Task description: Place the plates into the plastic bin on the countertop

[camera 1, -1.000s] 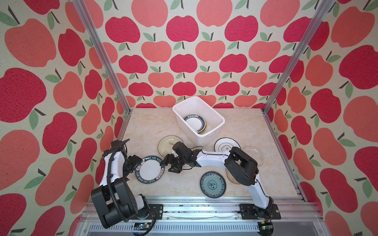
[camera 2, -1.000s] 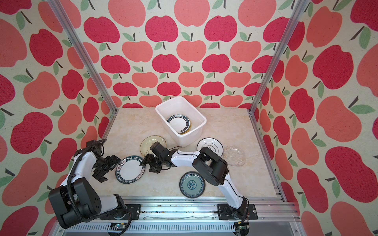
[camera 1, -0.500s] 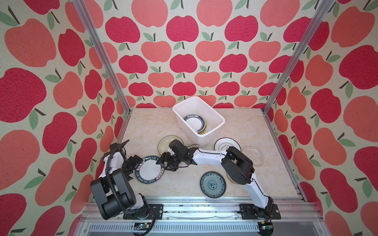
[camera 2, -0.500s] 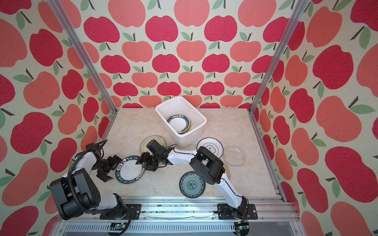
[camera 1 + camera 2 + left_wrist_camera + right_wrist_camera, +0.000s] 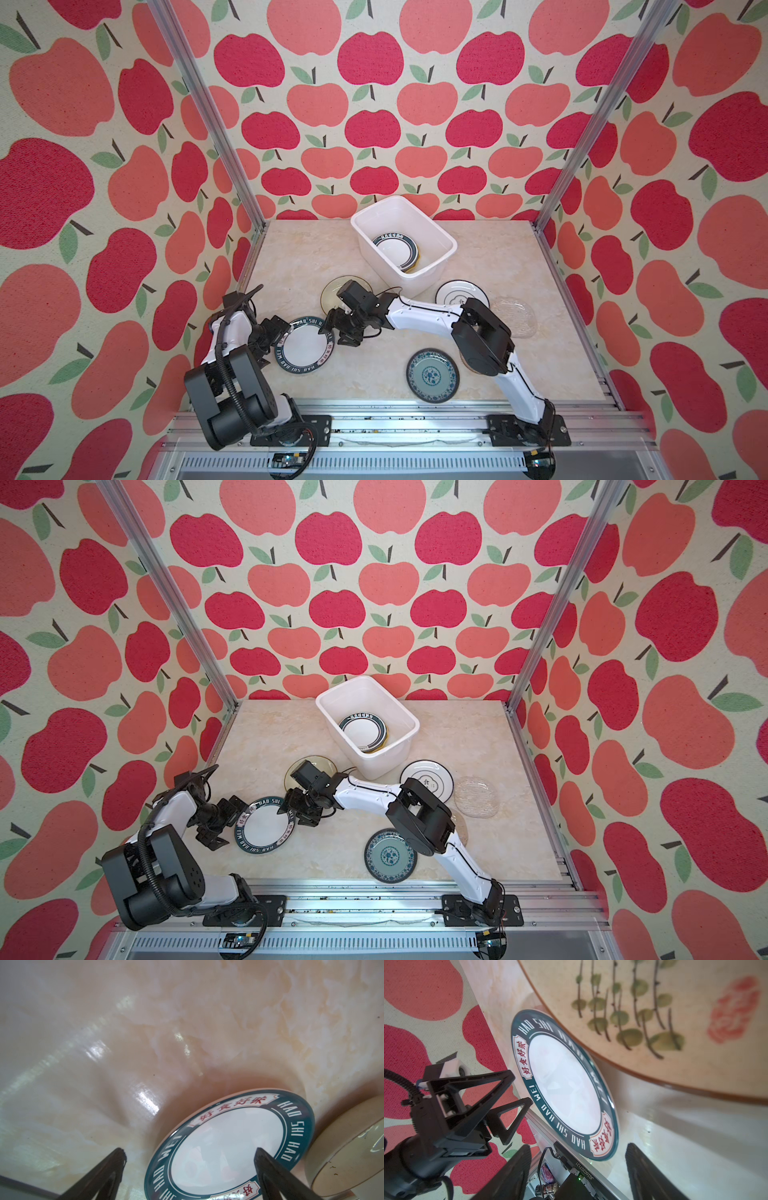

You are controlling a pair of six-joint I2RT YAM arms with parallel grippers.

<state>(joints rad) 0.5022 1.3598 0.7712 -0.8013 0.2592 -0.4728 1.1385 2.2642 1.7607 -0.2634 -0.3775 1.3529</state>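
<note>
Wrist views, left end effector (image 5: 190, 1151), right end effector (image 5: 578, 1147), both spread, flanking lettered plate (image 5: 232, 1136)

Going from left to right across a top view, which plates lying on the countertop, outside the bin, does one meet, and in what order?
lettered-rim plate → cream plate → blue-patterned plate → white dark-rimmed plate → tan plate partly hidden under the right arm → clear glass plate

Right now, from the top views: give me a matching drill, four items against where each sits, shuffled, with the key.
Items
1. teal lettered-rim plate, not yet binned
2. blue-patterned plate
3. clear glass plate
4. white plastic bin

Places
A. nearest the front rail
B. leftmost plate on the countertop
C. rightmost plate
D. farthest back

Pairs: 1-B, 2-A, 3-C, 4-D
</note>
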